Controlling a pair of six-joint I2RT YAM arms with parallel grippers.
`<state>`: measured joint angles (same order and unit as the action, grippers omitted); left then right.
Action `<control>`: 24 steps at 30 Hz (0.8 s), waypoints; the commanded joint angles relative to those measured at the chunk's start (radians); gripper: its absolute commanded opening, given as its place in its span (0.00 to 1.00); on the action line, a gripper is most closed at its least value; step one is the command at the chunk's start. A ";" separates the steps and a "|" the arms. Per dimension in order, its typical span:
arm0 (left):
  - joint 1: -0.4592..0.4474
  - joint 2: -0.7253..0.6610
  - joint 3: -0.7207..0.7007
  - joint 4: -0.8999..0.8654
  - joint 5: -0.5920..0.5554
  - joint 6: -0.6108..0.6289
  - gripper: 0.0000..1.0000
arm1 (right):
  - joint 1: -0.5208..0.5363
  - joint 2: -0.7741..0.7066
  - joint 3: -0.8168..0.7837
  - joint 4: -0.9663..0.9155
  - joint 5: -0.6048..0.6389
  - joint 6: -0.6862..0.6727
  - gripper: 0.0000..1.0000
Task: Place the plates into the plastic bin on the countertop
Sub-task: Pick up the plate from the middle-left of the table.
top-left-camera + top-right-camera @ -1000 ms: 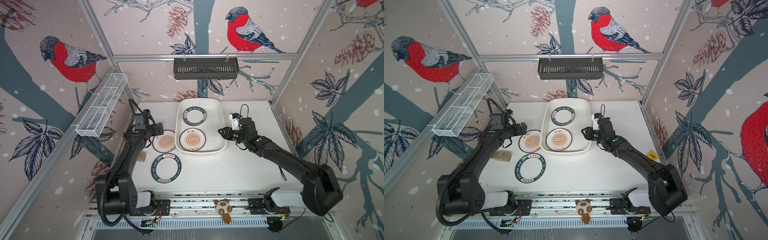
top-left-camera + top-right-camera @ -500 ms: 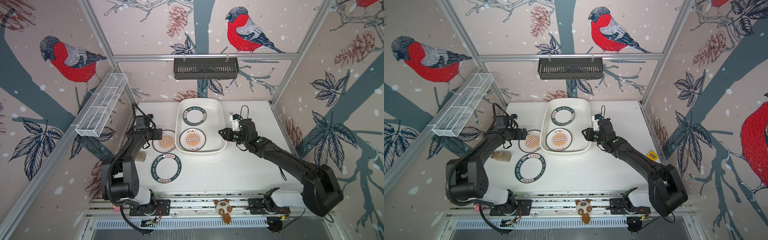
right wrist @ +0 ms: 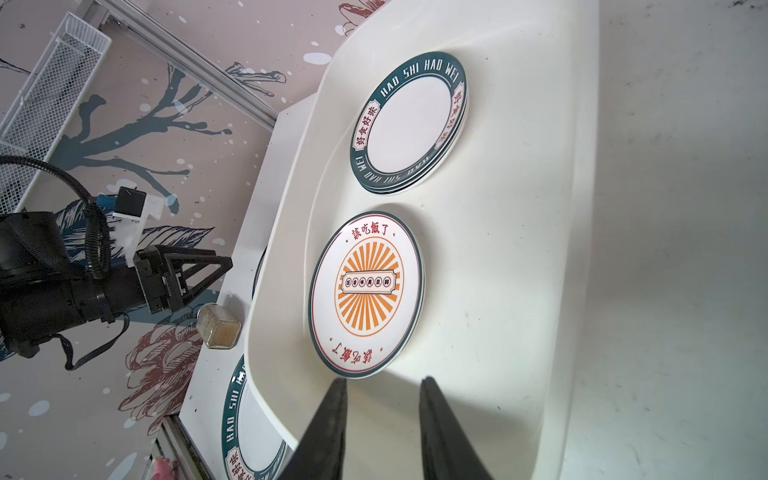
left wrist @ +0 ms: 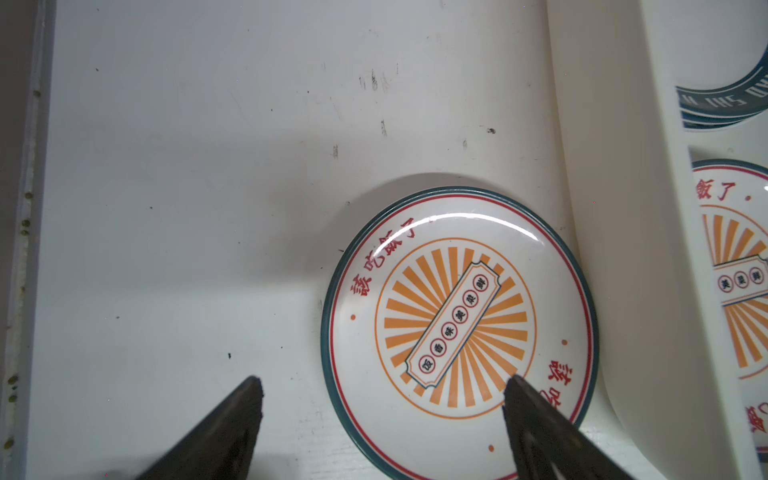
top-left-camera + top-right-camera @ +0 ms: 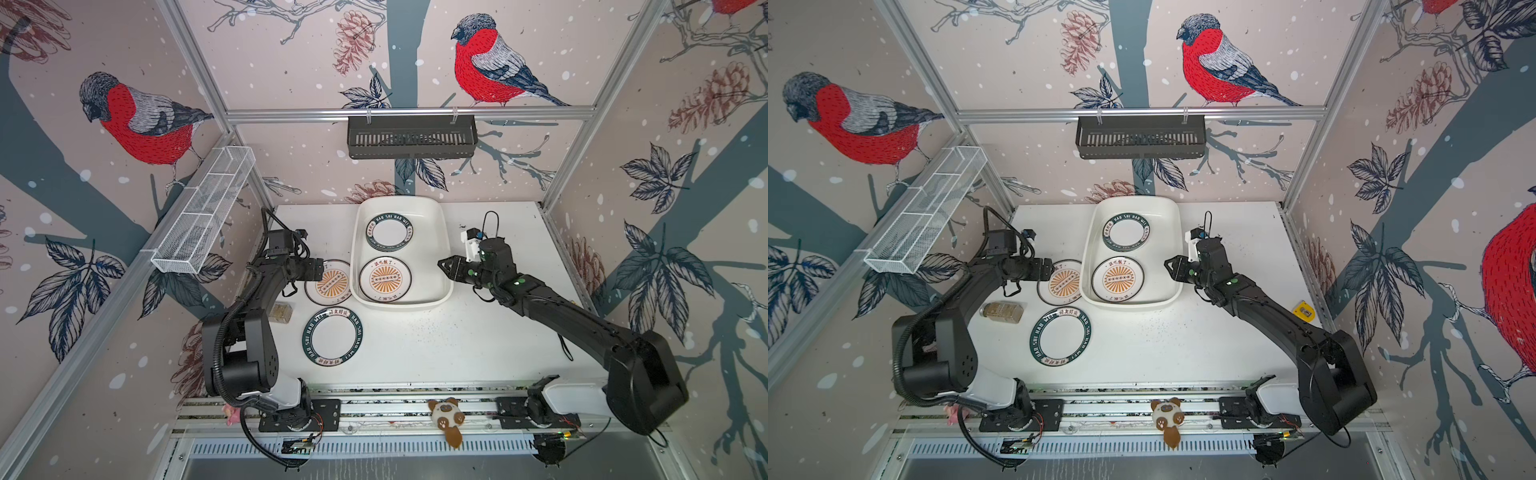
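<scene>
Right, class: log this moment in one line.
left gripper: open, over sunburst plate edge | right gripper: open, empty, above plastic bin rim | green-rimmed plate: on countertop

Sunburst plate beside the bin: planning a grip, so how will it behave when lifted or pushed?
The sunburst plate looks stiff and glazed; the bright glare suggests slippery, so a push would probably slide it, not tip it. It lies flat on the table with a low rim, so the left claw likely must catch its edge. Possibly breakable if dropped.
</scene>
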<state>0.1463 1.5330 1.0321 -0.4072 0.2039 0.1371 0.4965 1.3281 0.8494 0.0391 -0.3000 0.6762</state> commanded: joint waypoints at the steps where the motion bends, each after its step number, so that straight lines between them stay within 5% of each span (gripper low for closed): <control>1: 0.038 0.031 0.025 -0.057 0.061 -0.063 0.89 | 0.000 -0.015 -0.006 0.018 -0.001 -0.003 0.32; 24: 0.193 0.211 0.051 -0.089 0.315 -0.030 0.71 | -0.007 -0.018 -0.025 0.033 0.002 0.006 0.32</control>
<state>0.3332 1.7374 1.0828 -0.4816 0.4511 0.0681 0.4892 1.3071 0.8158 0.0456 -0.2962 0.6773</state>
